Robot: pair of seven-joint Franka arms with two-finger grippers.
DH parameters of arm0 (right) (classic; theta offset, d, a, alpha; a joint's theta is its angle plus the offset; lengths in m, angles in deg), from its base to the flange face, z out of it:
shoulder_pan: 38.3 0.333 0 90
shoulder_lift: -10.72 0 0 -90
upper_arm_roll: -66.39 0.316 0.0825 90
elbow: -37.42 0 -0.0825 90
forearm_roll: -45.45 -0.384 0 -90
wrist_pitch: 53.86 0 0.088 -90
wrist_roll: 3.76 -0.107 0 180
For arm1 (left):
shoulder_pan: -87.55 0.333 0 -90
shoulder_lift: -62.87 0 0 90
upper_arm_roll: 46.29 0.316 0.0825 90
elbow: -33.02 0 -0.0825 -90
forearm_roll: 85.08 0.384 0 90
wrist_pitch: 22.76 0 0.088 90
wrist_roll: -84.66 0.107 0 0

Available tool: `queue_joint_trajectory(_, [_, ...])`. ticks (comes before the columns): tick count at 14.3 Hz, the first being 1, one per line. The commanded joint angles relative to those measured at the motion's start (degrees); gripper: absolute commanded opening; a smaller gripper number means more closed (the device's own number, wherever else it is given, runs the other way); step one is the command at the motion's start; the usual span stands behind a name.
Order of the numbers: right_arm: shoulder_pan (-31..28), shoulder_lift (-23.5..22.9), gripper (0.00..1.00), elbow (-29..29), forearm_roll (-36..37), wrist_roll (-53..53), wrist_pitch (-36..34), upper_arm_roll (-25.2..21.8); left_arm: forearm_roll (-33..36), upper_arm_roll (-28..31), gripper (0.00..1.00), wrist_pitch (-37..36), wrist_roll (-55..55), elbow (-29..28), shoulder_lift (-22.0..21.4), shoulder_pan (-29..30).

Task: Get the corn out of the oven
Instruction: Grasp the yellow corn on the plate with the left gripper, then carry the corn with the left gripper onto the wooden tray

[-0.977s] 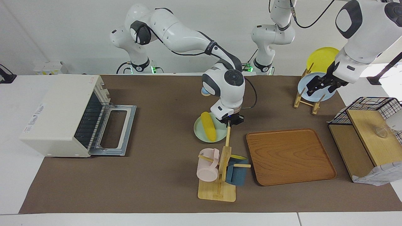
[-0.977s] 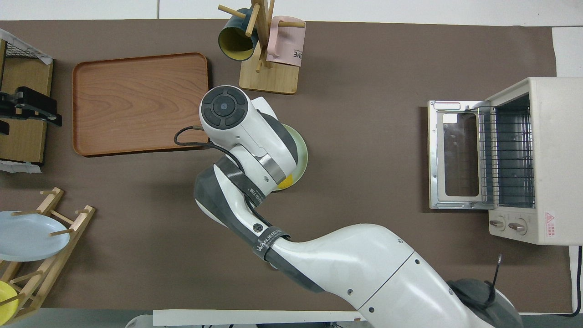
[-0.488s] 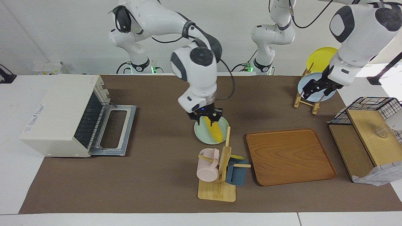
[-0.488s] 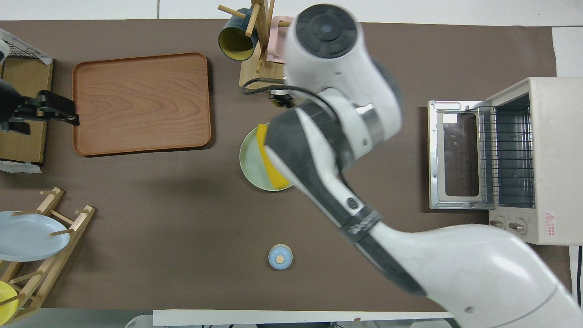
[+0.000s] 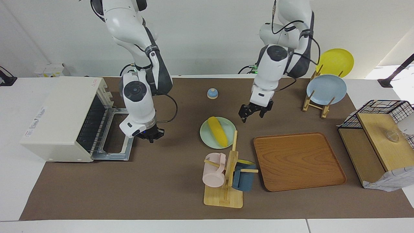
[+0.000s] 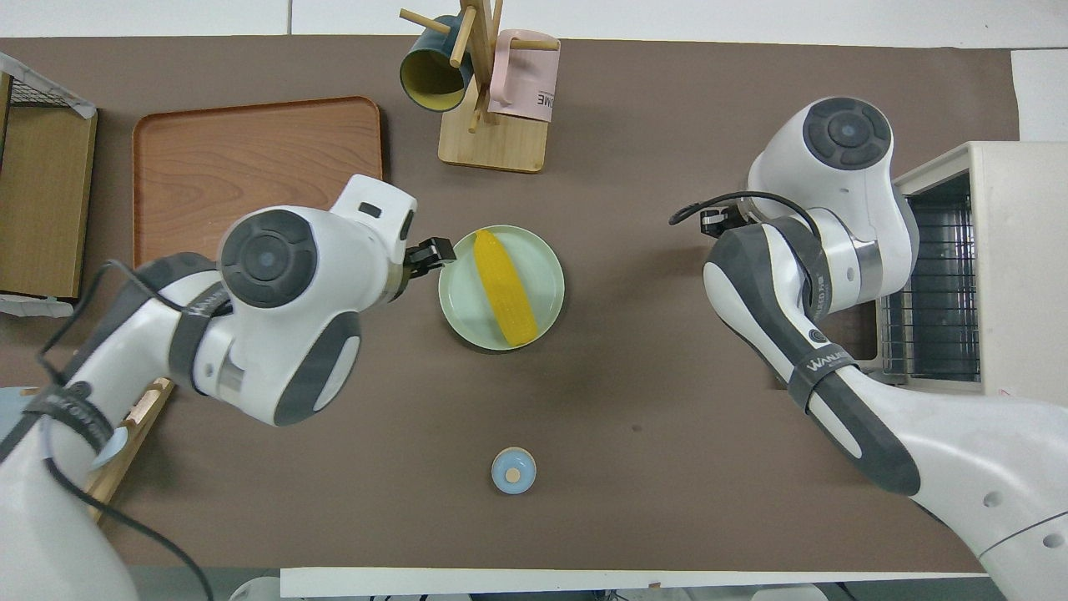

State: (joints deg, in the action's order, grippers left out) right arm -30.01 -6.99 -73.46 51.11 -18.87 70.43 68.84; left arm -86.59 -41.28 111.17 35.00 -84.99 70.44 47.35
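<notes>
The yellow corn (image 5: 217, 131) lies on a pale green plate (image 5: 206, 135) in the middle of the table, and nothing holds it. It also shows in the overhead view (image 6: 503, 288), on the plate (image 6: 457, 294). The cream oven (image 5: 61, 119) stands at the right arm's end of the table with its door (image 5: 118, 134) dropped open; its rack looks bare. My right gripper (image 5: 150, 135) is shut and hangs over the mat just off the door's outer edge. My left gripper (image 5: 254, 114) is open and empty, and hangs beside the plate.
A mug rack (image 5: 226, 181) with a pink and a blue mug stands just farther from the robots than the plate. A wooden tray (image 5: 297, 161) lies beside it. A small blue knob (image 5: 212, 93) sits nearer to the robots. A plate rack (image 5: 325, 89) and a wire shelf (image 5: 378, 129) stand at the left arm's end.
My right gripper left the corn on the plate and swung over to the oven door. My left gripper came from the plate rack to beside the plate.
</notes>
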Motion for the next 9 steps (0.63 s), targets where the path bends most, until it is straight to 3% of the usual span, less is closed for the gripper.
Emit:
queue_joint_trajectory(1, [-1.0,3.3,0.00,-4.6,0.8,1.4,0.3,0.9,0.2,1.3,1.00,1.2,-4.9,6.4,7.0,-4.3])
queue_joint_trajectory(3, [-1.2,3.3,0.00,-6.4,4.3,1.2,1.1,0.9,0.5,1.5,1.00,1.2,-7.9,11.1,12.7,-6.5])
queue_joint_trajectory(5, [-1.8,3.3,0.00,-6.7,5.9,1.5,0.3,0.9,0.5,1.4,0.98,1.8,-8.2,12.3,14.6,-6.8])
queue_joint_trajectory(6, [-2.2,3.3,0.00,-6.9,7.2,1.5,0.2,0.9,0.6,1.4,0.89,1.9,-8.2,12.0,14.7,-6.8])
queue_joint_trajectory(7, [-2.2,3.6,0.00,-7.9,8.1,1.5,0.2,0.9,0.6,1.4,0.75,1.9,-8.2,11.9,15.5,-6.8])
queue_joint_trajectory(8, [-2.4,3.7,0.00,-8.5,8.7,1.4,0.3,0.9,0.6,1.4,0.51,1.6,-8.3,11.9,15.6,-7.0])
queue_joint_trajectory(9, [-3.1,3.7,0.00,-8.7,8.8,1.5,0.3,1.0,0.6,1.4,0.21,1.5,-8.2,11.9,15.7,-7.3])
